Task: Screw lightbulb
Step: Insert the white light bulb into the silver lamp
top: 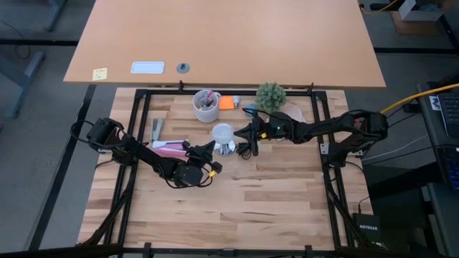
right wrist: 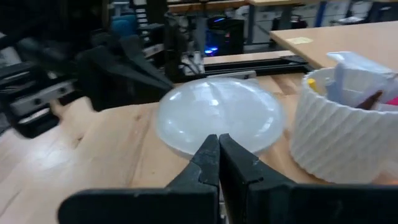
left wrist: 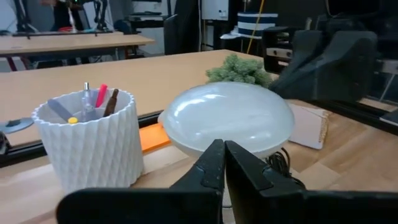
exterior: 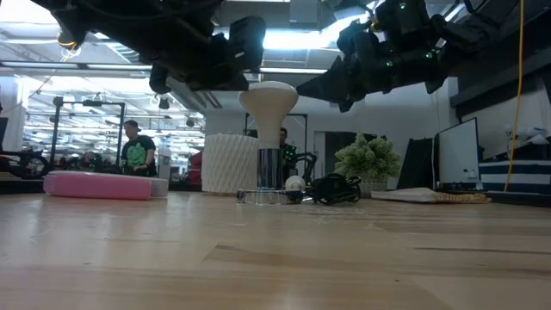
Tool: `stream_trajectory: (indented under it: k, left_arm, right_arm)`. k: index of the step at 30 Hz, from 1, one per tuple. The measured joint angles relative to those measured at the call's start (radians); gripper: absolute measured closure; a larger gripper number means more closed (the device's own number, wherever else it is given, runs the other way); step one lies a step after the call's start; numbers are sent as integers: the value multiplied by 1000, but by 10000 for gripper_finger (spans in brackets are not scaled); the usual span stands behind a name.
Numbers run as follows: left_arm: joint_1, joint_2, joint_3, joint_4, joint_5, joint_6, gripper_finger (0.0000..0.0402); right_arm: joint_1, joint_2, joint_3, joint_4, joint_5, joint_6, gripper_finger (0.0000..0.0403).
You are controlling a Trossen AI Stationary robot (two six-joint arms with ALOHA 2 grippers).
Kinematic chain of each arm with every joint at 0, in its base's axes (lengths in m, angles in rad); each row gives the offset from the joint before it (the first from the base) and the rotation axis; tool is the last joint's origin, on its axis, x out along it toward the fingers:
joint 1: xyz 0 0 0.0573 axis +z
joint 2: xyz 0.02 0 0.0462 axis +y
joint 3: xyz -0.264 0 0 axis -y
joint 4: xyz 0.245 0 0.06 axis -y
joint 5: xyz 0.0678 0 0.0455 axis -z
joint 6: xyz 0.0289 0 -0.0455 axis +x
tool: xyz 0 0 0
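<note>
- One bulb stands upright mid-table on a silvery fitting, just in front of the one white cup.
- The low view alone shows its profile: white dome on top, metal base below, seated in the fitting on the table.
- The left gripper sits just beside the bulb on its left, fingers pressed together, holding nothing; its tip is near the dome, and I cannot tell whether it touches.
- The right gripper sits just beside the bulb on its right, fingers likewise closed and empty.
- In the low view both grippers hang at dome height, one on each side, clear of the table.
- The left wrist view shows the closed fingers pointing at the dome, with the other arm dark behind it, and pens standing in the cup.
- The right wrist view shows the same dome from the opposite side, with the cup beside it.
- The high view shows one orange pad and one small green plant behind the bulb, one pink case by the left arm, and a second, bare table beyond.
- Only the low view shows two people far back in the room.
</note>
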Motion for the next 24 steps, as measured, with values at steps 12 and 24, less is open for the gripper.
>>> stream_trajectory:
  k: [12,24]
  left_arm:
    - [-118,1,1,37,-52,6,396]
    - [-93,0,1,36,51,6,396]
  right_arm:
    - [0,-81,0,4,171,-59,400]
    - [-2,-74,0,4,259,-142,400]
